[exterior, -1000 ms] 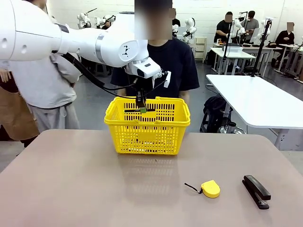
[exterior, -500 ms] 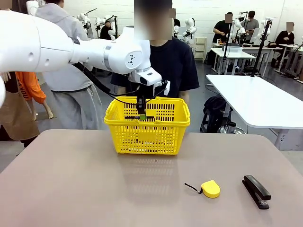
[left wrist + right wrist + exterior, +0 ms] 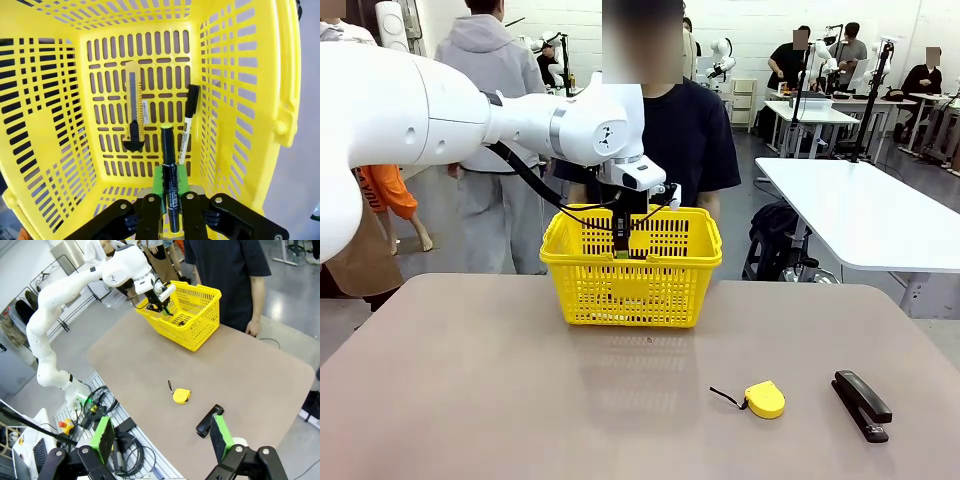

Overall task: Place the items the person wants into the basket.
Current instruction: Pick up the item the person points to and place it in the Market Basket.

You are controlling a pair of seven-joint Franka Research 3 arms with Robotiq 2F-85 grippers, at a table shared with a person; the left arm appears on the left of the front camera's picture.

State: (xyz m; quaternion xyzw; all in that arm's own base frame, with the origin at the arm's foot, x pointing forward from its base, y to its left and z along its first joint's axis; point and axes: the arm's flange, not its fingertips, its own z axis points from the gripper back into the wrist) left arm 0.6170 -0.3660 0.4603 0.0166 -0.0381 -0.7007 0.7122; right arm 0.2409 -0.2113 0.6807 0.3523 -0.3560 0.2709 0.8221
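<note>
Left gripper (image 3: 170, 200) lower centre, pen (image 3: 169, 175) between parted pads, grip unclear; right gripper (image 3: 162, 440) wide open; knife (image 3: 134, 112), marker (image 3: 187, 122) in basket (image 3: 287, 90)

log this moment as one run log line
left gripper: over basket, fingers apart, black pen between them | in basket: utility knife, white marker | right gripper: open, away from basket

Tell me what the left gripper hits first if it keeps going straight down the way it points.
Probably the basket's perforated floor, near the white marker and utility knife lying there. The black pen between its fingers would touch first; depth is hard to judge.
</note>
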